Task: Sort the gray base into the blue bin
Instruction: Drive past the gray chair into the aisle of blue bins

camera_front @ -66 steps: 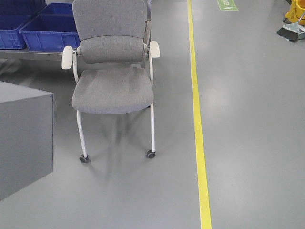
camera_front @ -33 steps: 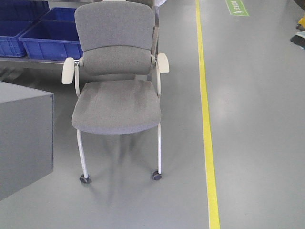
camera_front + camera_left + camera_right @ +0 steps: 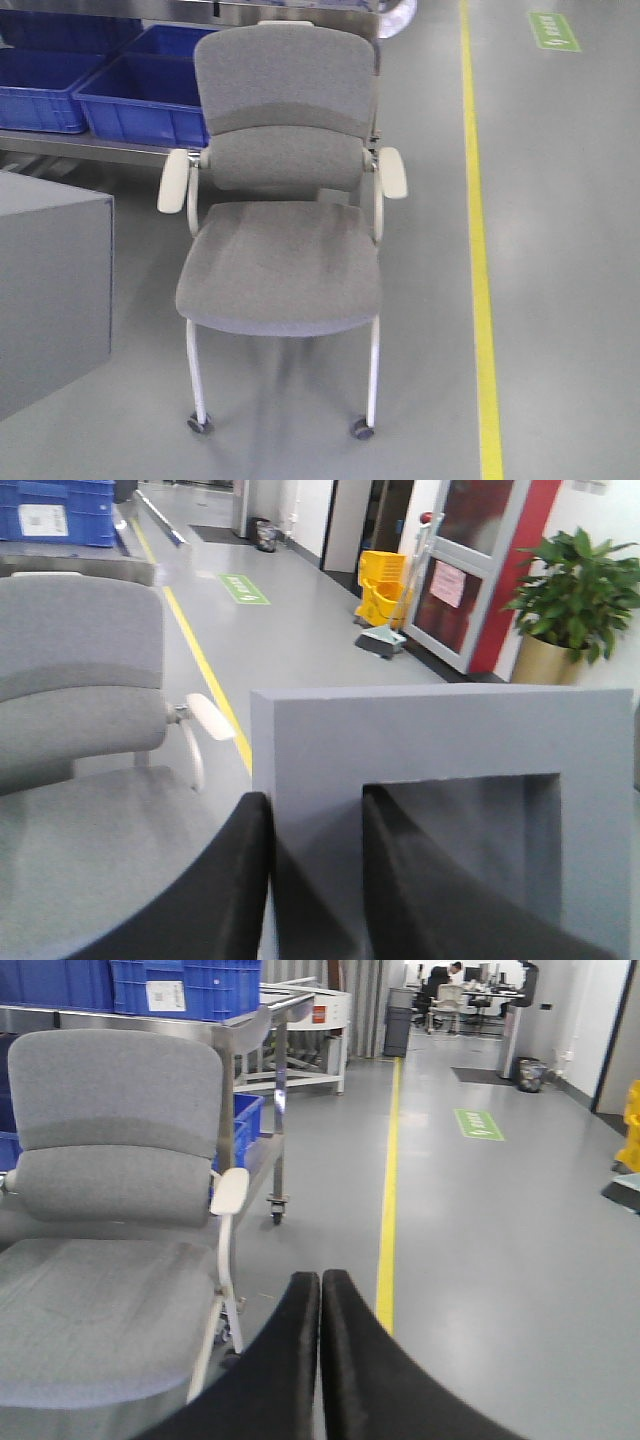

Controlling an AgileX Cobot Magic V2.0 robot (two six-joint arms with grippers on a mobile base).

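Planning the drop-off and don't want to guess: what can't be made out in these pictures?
- Right end of the blue bin: front view, hidden behind the chair backrest.
- Lower part of the gray base: left wrist view, cut off by the bottom edge and partly covered by the left gripper clamped on its wall.
- Label on the blue crate: right wrist view, too small to read.

base (image 3: pixel 440 740): matte gray, recess facing camera, wall clamped in left gripper (image 3: pixel 315 800) | bin (image 3: pixel 140 105): bright blue, on low shelf (image 3: pixel 90 150), beside its twin (image 3: pixel 45 95)
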